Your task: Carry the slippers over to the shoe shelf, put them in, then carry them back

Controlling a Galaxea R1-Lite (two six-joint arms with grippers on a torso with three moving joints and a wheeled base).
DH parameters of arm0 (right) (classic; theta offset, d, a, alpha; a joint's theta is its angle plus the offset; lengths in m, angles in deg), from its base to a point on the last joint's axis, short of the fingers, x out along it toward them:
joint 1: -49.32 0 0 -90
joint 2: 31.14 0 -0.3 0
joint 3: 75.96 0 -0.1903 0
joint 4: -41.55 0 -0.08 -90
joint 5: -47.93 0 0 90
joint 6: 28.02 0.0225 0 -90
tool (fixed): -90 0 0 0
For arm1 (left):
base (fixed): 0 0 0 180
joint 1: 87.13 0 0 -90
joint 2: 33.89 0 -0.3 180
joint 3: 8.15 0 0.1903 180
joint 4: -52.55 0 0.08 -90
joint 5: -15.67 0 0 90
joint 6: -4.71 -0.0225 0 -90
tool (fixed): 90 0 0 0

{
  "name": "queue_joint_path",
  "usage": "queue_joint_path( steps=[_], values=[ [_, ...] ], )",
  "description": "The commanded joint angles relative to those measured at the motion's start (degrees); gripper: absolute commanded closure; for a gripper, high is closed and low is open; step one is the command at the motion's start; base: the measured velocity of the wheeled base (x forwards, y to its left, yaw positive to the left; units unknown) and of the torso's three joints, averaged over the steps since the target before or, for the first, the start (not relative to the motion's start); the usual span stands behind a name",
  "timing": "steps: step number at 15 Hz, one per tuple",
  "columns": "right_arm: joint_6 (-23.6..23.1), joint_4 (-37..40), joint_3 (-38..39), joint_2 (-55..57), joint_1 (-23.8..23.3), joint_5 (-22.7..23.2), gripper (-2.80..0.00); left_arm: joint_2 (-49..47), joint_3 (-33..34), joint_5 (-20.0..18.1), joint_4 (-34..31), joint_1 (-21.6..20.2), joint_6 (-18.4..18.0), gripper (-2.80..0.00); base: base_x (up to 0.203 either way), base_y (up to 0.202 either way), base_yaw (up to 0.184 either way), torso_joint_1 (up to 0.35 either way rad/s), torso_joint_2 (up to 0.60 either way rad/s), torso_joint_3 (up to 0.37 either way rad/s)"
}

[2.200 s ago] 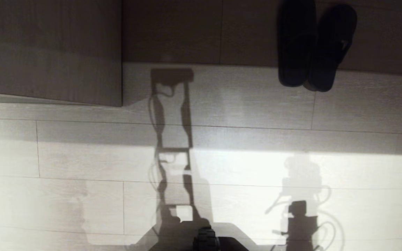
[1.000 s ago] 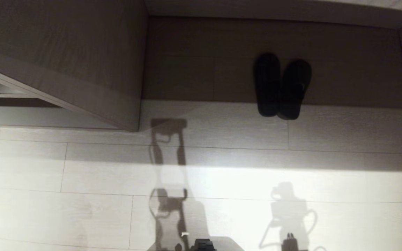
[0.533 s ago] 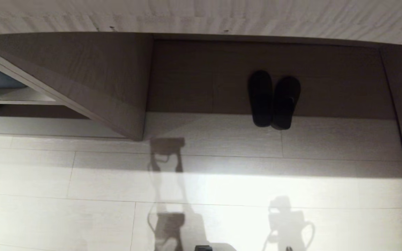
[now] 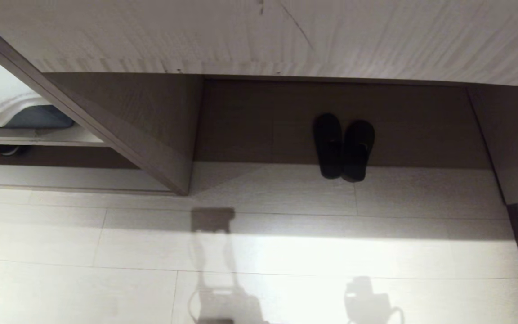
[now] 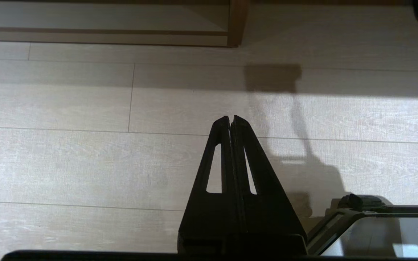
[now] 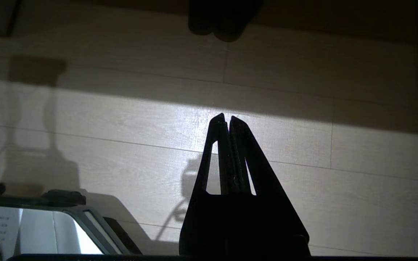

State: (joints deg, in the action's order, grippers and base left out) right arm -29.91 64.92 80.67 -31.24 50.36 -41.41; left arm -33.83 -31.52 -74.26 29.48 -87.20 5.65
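Pale plank floor (image 4: pixel 286 243) before a shadowed alcove (image 4: pixel 263 121) — the slippers (image 4: pixel 343 147) lie side by side at its front edge, touching. Left claw (image 5: pixel 230 117) and right claw (image 6: pixel 224 116) — each pressed together, empty, above the floor.

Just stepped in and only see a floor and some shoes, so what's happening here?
Nothing is being handled right now. The slippers sit side by side on the floor at the mouth of a wide alcove, near ends poking out onto the pale floor boards. The left gripper and the right gripper both hang shut and empty above the floor, well short of the slippers. To the left, past a slanted wooden panel, a low shelf shows.
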Motion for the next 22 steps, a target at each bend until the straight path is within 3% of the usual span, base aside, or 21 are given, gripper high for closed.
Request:
queue_joint_path(
  steps=[1,22],
  values=[
    [-0.04,0.0,0.0,0.1,0.01,0.04,0.0,-0.05,0.0,0.01,0.06,-0.01,0.02,0.0,0.0,0.0,0.0,0.0,0.0,0.205],
    [-0.04,0.0,0.0,0.1,0.01,0.04,0.0,-0.05,0.0,0.01,0.06,-0.01,0.02,0.0,0.0,0.0,0.0,0.001,0.0,0.201]
  ],
)
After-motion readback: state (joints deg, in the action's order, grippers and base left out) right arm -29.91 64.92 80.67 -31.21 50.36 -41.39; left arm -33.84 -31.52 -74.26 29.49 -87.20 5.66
